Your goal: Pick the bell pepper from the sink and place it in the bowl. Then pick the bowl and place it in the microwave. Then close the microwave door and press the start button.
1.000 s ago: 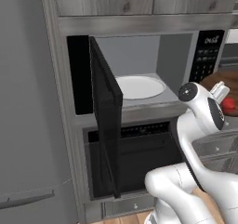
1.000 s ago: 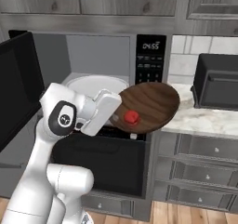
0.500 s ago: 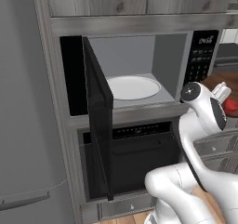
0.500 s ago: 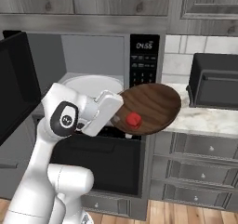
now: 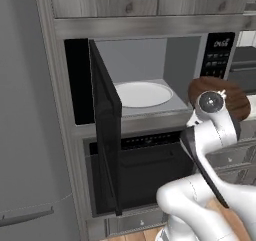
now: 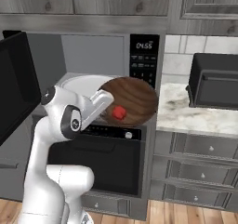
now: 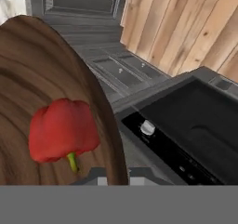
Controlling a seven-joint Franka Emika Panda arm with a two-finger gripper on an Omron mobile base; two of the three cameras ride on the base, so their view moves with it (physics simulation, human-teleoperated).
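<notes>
1. Right base view: my claw point(image 6: 106, 99) grips the bowl point(image 6: 135, 97) at its 9 o'clock rim. The bowl hangs in the air, tilted so its hollow faces the camera.
2. My fingers are closed on that rim, pinching the bowl. The fingertips themselves are mostly hidden by the wood.
3. The bell pepper point(image 6: 119, 112) sits inside the bowl, low in the hollow, at about 7 o'clock from the bowl's middle.
4. The bowl hangs in front of the microwave point(image 6: 93, 56), just below its keypad point(image 6: 144, 65), with the oven point(image 6: 102, 158) underneath.
5. The microwave door point(image 6: 16, 86) stands swung wide open at 9 o'clock in that view.
6. Left base view: the door point(image 5: 105, 130) juts toward the camera edge-on, and the white turntable point(image 5: 142, 94) lies bare in the grey cavity.
7. In the same view the bowl point(image 5: 235, 97) peeks out behind my wrist at 3 o'clock, outside the cavity and to the right of the opening.
8. Hand view: the pepper point(image 7: 62, 130) rests on the brown wood point(image 7: 28, 79), its green stem pointing to 6 o'clock.
9. Past the bowl's edge, toward 3 o'clock, I see the oven's control strip with a round knob point(image 7: 147, 127), and the wooden floor point(image 7: 186, 28) at 1 o'clock.
</notes>
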